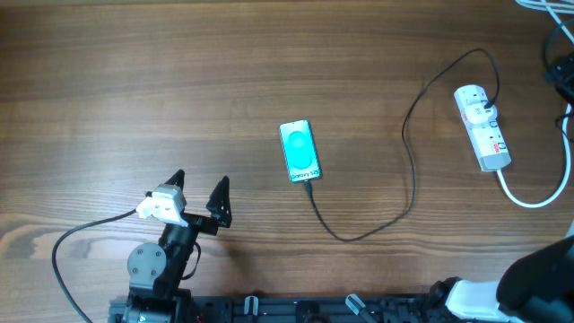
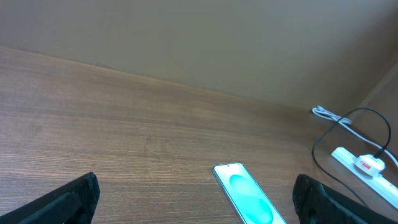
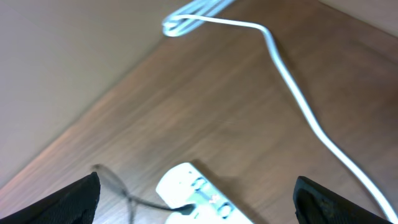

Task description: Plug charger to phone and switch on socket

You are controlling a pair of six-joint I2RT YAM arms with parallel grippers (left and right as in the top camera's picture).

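A phone (image 1: 300, 151) lies face up at the middle of a wooden table (image 1: 134, 90), its teal screen lit. A thin black charger cable (image 1: 408, 193) meets the phone's near edge, though whether the tip is fully seated cannot be told from above. The cable sweeps toward the front of the table, loops back up and across, and ends at a white plug head (image 1: 474, 97) sitting in the far end of a white power strip (image 1: 485, 135). The strip lies at a slight slant near the table's right edge, well apart from the phone. A thick white cord (image 1: 529, 202) trails from the strip's near end and off the right side. The position of the strip's switch cannot be made out. The left gripper (image 1: 199, 187) hangs over the near-left part of the table, well apart from the phone, its black fingers spread wide and gripping nothing. The right gripper (image 3: 196, 180) is likewise released, with dark fingers (image 3: 68, 202) at both lower corners of its wrist view, which looks onto one rounded end of the power strip.
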